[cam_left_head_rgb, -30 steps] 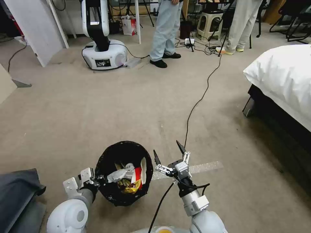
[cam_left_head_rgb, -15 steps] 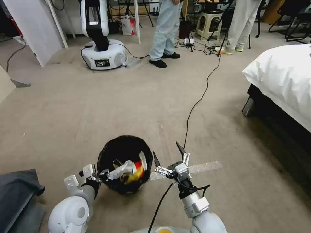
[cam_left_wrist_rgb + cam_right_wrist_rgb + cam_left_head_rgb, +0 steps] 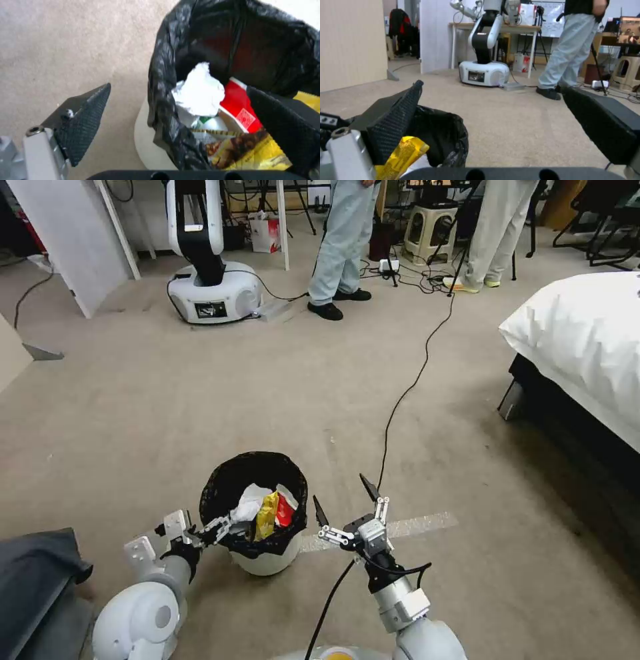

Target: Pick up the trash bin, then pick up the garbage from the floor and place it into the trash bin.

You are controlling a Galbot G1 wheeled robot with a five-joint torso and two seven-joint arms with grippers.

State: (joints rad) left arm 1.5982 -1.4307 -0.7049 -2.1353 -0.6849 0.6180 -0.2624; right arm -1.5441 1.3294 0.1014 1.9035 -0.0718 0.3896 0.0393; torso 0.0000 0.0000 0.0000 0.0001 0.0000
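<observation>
Now: left gripper (image 3: 215, 528) jaws spread, straddling near rim of trash bin (image 3: 261, 559), garbage (image 3: 265, 508) inside; right gripper (image 3: 347, 505) just beside, released, empty.

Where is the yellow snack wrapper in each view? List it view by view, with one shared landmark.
Head view: the yellow snack wrapper stands inside the small white plastic trash bin, low centre-left.
Left wrist view: yellow snack wrapper, low right, under the red-and-white carton.
Right wrist view: it sticks up at lower left.
Shared landmark: the crinkly black bag liner.
</observation>
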